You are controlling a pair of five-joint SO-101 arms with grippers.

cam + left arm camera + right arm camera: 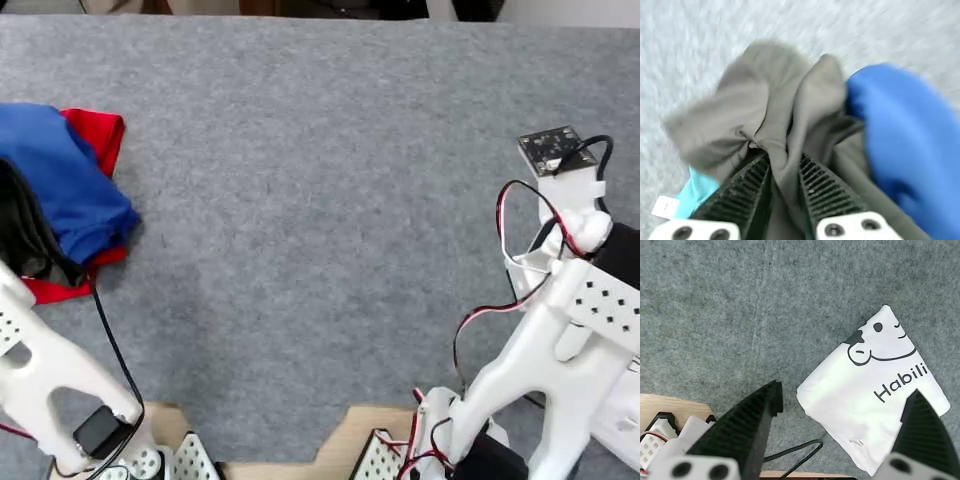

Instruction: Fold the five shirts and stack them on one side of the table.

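Pinching the grey shirt [765, 100] beside the blue shirt [905, 135] at the table's [330, 200] left, the left gripper [785, 185] likely needed a slow lift to free it alone; the right gripper [845, 394] hung spread over the white shirt [875, 365].

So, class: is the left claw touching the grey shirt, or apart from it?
Touching. The left wrist view shows the grey shirt bunched up and pinched tight inside the left claw.

My right gripper [846, 392] spread wide over the grey felt table [740, 305], folded white shirt [875, 400] with a black cartoon drawing lying flat below, seen between my black ridged fingers [750, 425], black cable [795, 452] beside the shirt, bare wood strip [670, 405] at the felt's edge
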